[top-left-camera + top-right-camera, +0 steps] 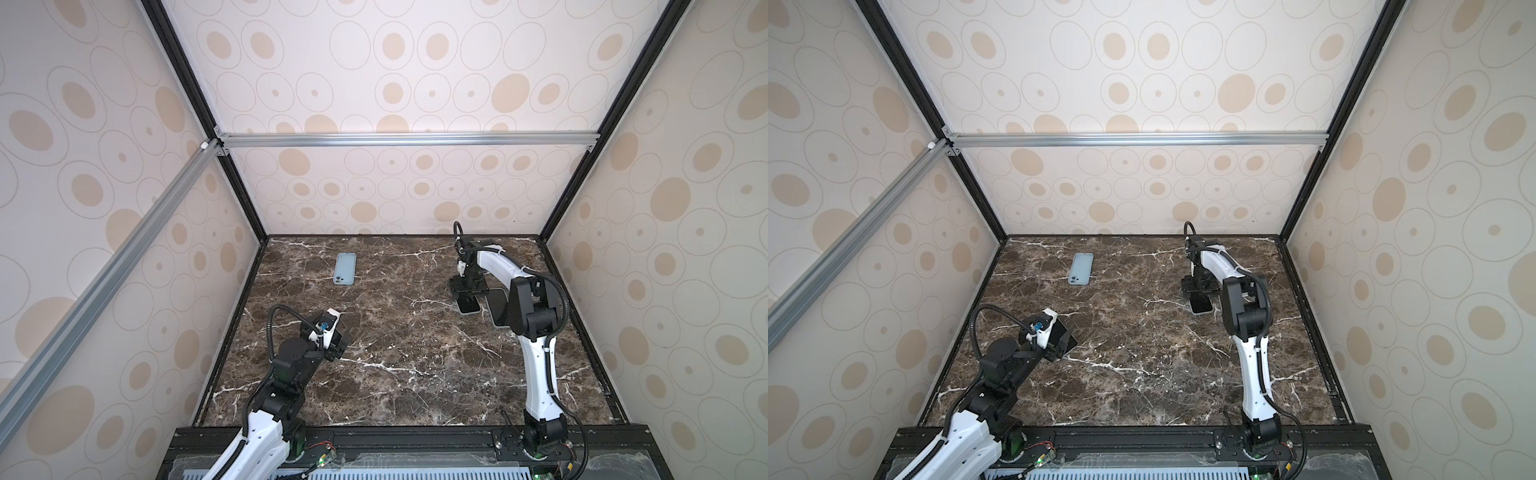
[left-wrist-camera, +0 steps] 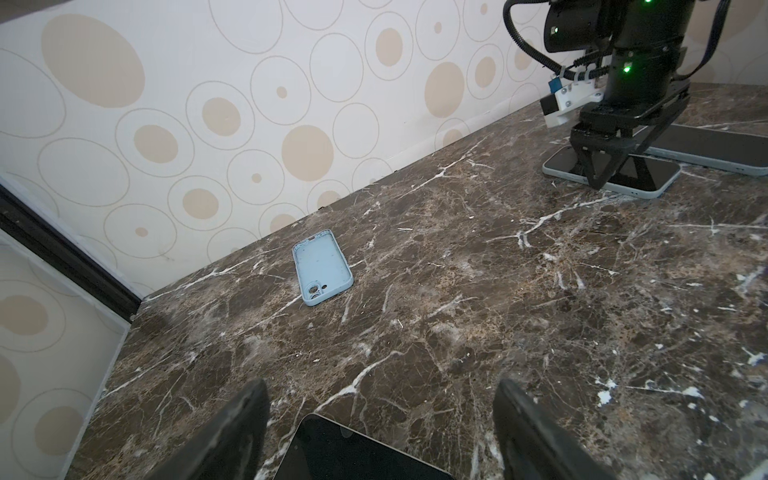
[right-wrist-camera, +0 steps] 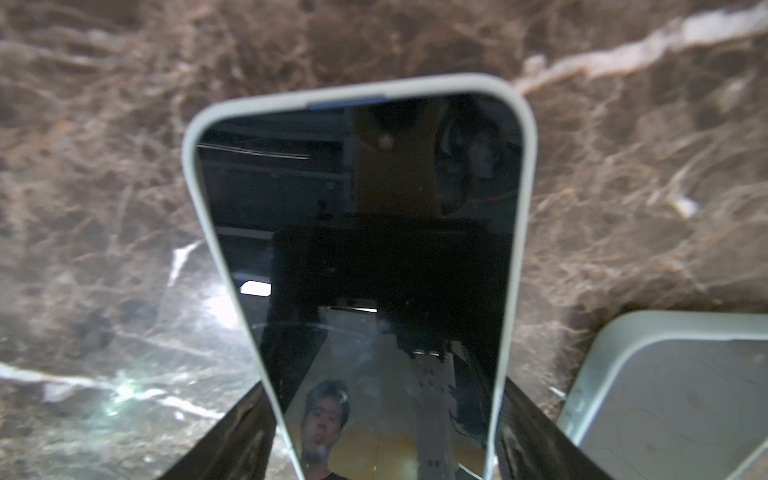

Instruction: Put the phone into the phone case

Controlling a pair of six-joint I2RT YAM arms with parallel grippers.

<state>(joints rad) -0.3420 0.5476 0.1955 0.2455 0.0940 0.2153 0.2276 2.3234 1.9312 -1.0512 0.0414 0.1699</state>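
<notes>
Marble-patterned brown worktop carries every item.

1. Phone case: pale blue, lying flat with its open side up at 11 o'clock in both top views. It is well apart from both arms. The camera cut-out sits at the end toward 6 o'clock.
2. Phone: lying flat and screen up at 2 o'clock, outside the case.
3. Right tool: stands over the phone pointing down, with 1 finger at each long edge. Whether the fingers press those edges or stand just clear cannot be told.
4. 2nd phone: lies just beside the phone on its 3 o'clock side, partly hidden by the right arm.
5. Left tool: hovers at 9 o'clock with fingers spread wide, pinching nothing.
6. 3rd phone: dark screen up, on the worktop below the gap between the left tool's fingers.
</notes>
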